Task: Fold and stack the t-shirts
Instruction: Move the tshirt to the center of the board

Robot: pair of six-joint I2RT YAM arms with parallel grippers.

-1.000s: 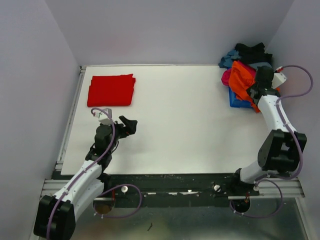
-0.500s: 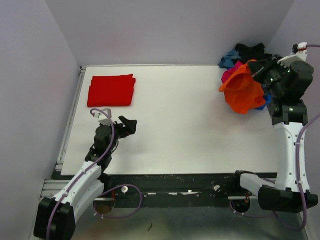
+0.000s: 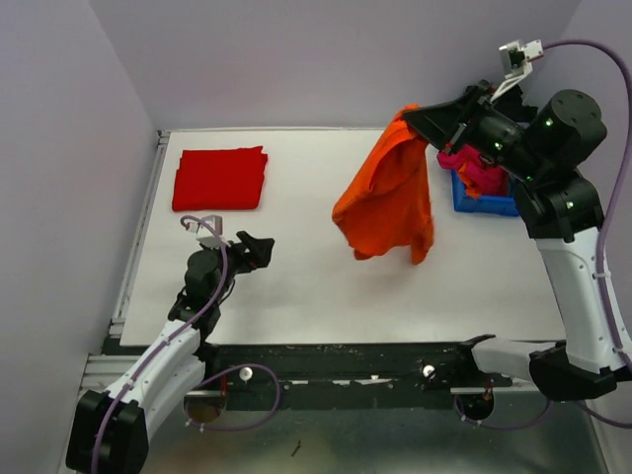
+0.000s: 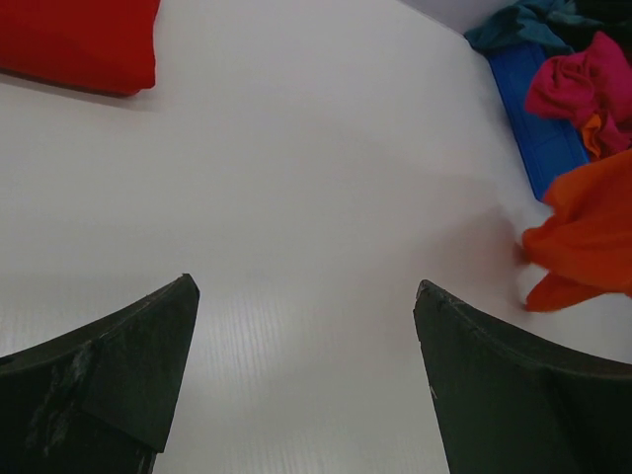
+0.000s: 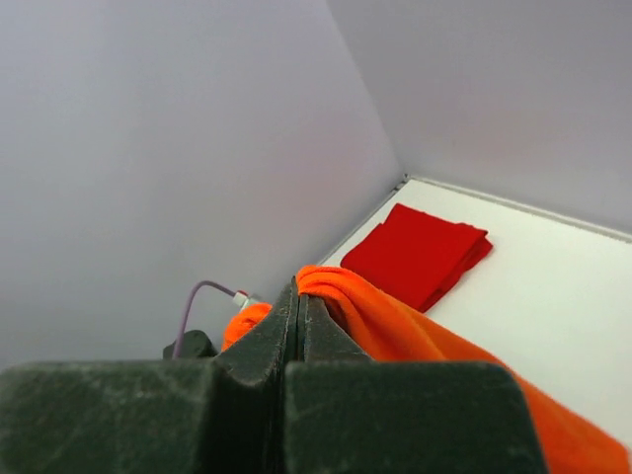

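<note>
orange shirt (image 3: pixel 390 197) soft matt cloth; red shirt (image 3: pixel 219 179) same; table (image 3: pixel 296 286) matt, faintly ribbed sheet

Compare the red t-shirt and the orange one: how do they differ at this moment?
The red t-shirt lies folded flat near the far left corner of the table; the orange t-shirt hangs unfolded and crumpled over the table's middle. No gripper touches the red t-shirt; the right gripper is shut on the orange t-shirt, holding it by its top. Both are plain, solid-coloured cloth.

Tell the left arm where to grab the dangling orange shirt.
Best to pinch the lower left corner of the bright orange cloth t-shirt, coming from its left. It hangs from the shut right gripper, and that loose corner faces the open left gripper.
</note>
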